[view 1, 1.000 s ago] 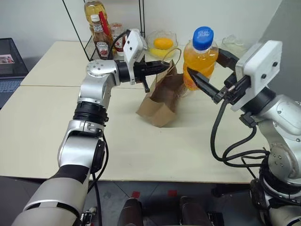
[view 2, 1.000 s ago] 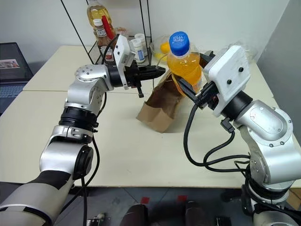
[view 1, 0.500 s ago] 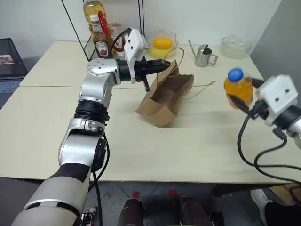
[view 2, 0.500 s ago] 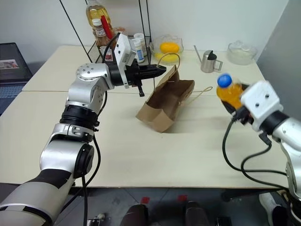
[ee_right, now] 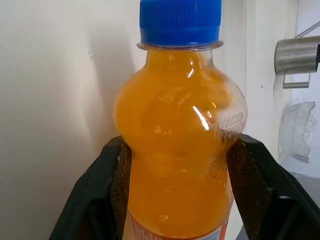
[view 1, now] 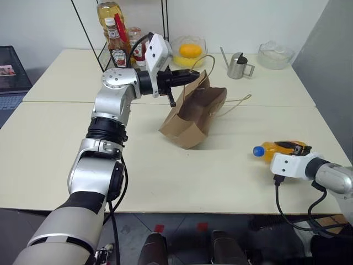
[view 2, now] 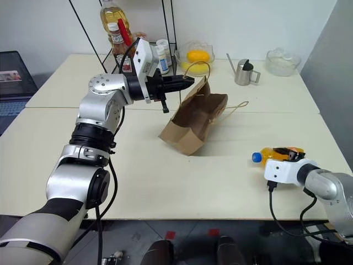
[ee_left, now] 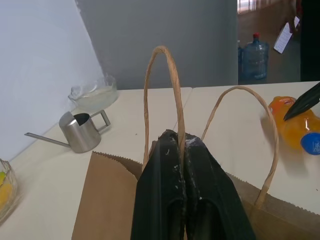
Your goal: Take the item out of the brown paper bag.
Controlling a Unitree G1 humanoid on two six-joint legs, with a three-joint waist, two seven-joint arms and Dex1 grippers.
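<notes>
Bottle between right end effector fingers (probably on table)

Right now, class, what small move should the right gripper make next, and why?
Probably open and let go: the right gripper grips the bottle, which lies sideways low over the table, well clear of the paper bag that the left gripper holds by a handle.

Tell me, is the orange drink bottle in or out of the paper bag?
Out. The bottle lies on its side by the table's right edge in the right gripper, apart from the bag.
</notes>
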